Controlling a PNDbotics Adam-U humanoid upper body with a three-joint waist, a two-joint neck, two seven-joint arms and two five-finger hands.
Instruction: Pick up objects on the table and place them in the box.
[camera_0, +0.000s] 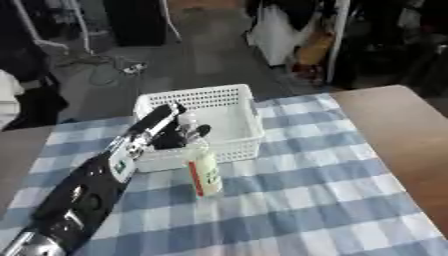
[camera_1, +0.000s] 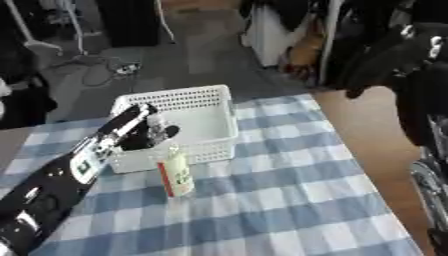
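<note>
A wooden table (camera_0: 398, 130) fills the lower part of both views, most of it covered by a blue and white checked cloth (camera_0: 306, 200). The bare wood shows along the right side, toward 3 o'clock.

On the cloth, just left of the middle of the left eye view, stands a white perforated basket (camera_0: 229, 107) (the box of the task). Nothing can be seen lying on its pale floor.

The left arm (camera_0: 87, 190), black with silver joints, comes in from 7 o'clock and runs up to the basket's near left corner. The left hand (camera_0: 166, 132) sits over that corner, its dark fingers curled round the top of a bottle (camera_0: 203, 172). The bottle is pale, with a red and white label and a white cap, and it hangs or stands nearly upright, just outside the basket's near wall, at 5 o'clock from the hand. Whether its base touches the cloth cannot be told. Its upper end reaches the basket's rim, where the fingers pinch it.

The right hand (camera_1: 381, 60) shows only in the right eye view, at 2 o'clock, raised well away from the table; it is a dark shape, and how its fingers are set cannot be told.
</note>
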